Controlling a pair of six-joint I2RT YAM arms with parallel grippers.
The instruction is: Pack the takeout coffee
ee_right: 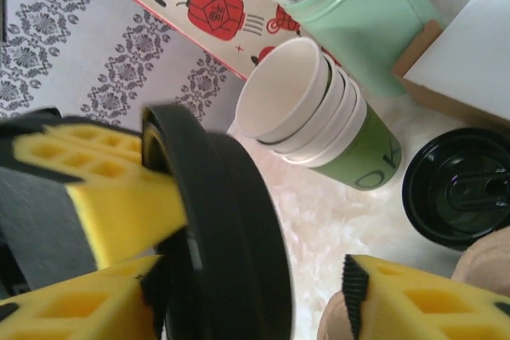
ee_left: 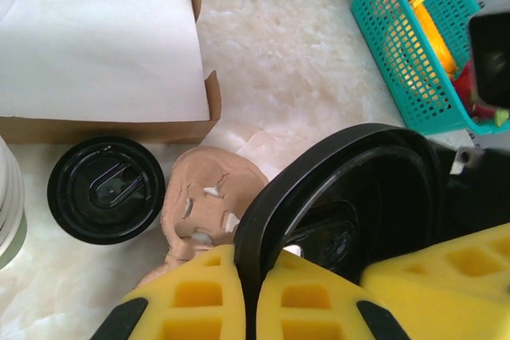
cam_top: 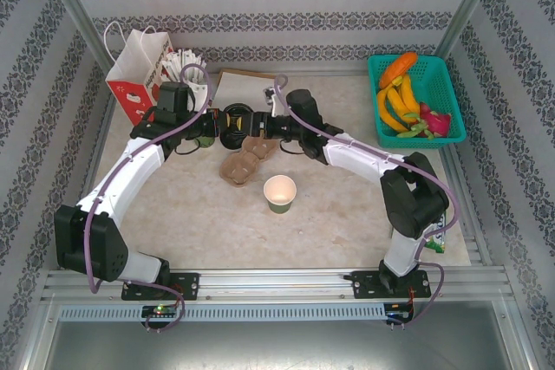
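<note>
Marbled tabletop (cam_top: 199,214), patterned walls. Just beside brown cardboard box (ee_left: 103,129) lined with white paper: round black plastic lid (ee_left: 106,189) and, separate from it, small stack of open green-and-white paper cups. Probably light, thin-walled, empty cups; best gripped by the rim. Rim of loose black lid (ee_left: 358,189) pinched in left gripper (ee_left: 256,284); right gripper (ee_right: 251,292) spread astride it. Right of box, teal basket (ee_left: 398,61) holding toy fruit (cam_top: 399,97).

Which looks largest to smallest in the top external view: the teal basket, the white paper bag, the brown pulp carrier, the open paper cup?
1. teal basket
2. white paper bag, fairly close behind; it stands up toward the camera, so this is unsure
3. brown pulp carrier
4. open paper cup
</note>
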